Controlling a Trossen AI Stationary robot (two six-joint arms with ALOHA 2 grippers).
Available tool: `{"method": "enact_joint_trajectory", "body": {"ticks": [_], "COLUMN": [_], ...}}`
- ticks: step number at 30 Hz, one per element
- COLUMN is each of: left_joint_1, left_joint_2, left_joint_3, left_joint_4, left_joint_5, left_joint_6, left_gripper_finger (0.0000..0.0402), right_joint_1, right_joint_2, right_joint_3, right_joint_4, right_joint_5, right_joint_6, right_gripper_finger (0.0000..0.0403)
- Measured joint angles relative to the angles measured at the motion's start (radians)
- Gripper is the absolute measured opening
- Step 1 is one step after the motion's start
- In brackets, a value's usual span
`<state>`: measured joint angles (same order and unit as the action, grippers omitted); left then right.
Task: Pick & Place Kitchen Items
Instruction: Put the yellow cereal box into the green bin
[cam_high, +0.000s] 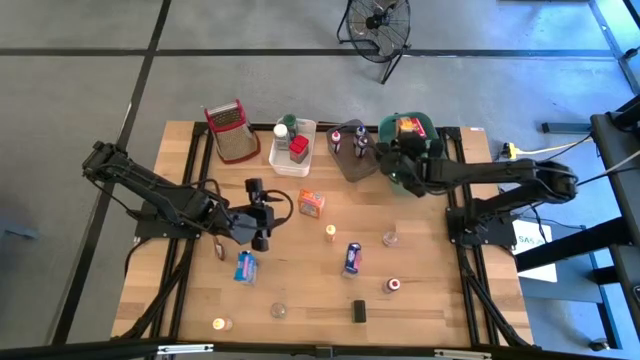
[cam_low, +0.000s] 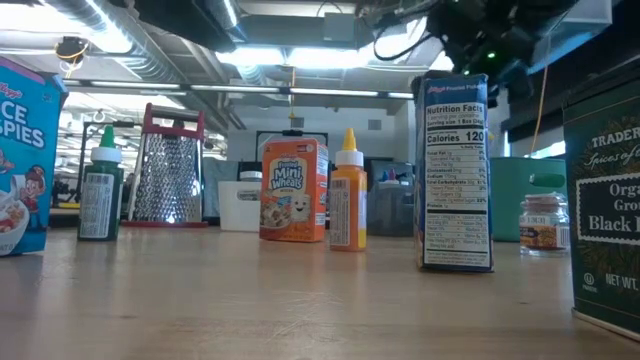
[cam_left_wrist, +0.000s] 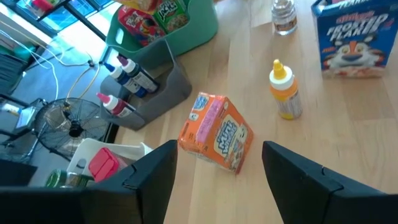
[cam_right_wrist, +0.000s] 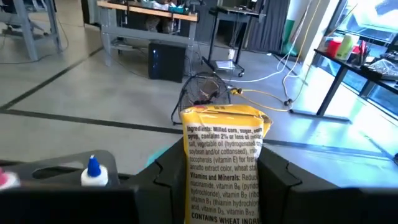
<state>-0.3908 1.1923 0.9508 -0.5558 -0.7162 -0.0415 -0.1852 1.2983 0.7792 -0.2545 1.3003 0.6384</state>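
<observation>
My right gripper (cam_right_wrist: 217, 180) is shut on a yellow cereal box (cam_right_wrist: 222, 162) at the table's far right, over the green bin (cam_high: 428, 128). My left gripper (cam_left_wrist: 214, 186) hovers open above the table's left middle (cam_high: 262, 218). It points at an orange Mini Wheats box (cam_left_wrist: 216, 132), which stands upright on the wood (cam_high: 312, 205) a little ahead of the fingers. Other kitchen items stand or lie loose: an orange-capped bottle (cam_left_wrist: 285, 90), a blue Frosted Flakes box (cam_left_wrist: 348, 37) and a small jar (cam_left_wrist: 284, 15). My right gripper pinches the yellow box between its two fingers, on the two sides that flank the ingredients panel (cam_right_wrist: 193, 168). The fingers point nearly level toward the table's far side. The box stands upright in the hold. The picture's edge cuts off its lower end.
Along the far edge stand a grater (cam_high: 230, 130), a white bin (cam_high: 292, 145) and a grey bin (cam_high: 350, 152) holding bottles. A blue Rice Krispies box (cam_high: 245, 266), small jars (cam_high: 279, 311) and a dark box (cam_high: 359, 311) lie toward the near edge.
</observation>
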Motion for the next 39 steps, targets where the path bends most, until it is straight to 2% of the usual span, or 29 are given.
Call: {"method": "enact_joint_trajectory", "body": {"ticks": [4,11,23,31,39], "left_joint_1": [0.000,0.000,0.000,0.000,0.000], "left_joint_2": [0.000,0.000,0.000,0.000,0.000], "left_joint_3": [0.000,0.000,0.000,0.000,0.000], "left_joint_4": [-0.041,-0.076,-0.081,-0.081,-0.082], "left_joint_5": [0.001,0.003,0.003,0.001,0.008], "left_joint_6": [-0.035,-0.083,-0.122,-0.122,-0.136], "left_gripper_finger": [0.0232,0.0230,0.0231,0.0230,0.0231], "right_joint_1": [-0.062,-0.148,-0.258,-0.296,-0.324], "right_joint_2": [0.037,0.082,0.148,0.195,0.200], "right_joint_3": [0.000,0.000,0.000,0.000,0.000], "right_joint_4": [0.103,0.115,0.241,0.263,0.269], "right_joint_5": [-0.078,-0.113,-0.282,-0.293,-0.336], "right_joint_6": [-0.102,-0.142,-0.239,-0.263,-0.268], "right_gripper_finger": [0.0128,0.0128,0.0128,0.0129,0.0174]}}
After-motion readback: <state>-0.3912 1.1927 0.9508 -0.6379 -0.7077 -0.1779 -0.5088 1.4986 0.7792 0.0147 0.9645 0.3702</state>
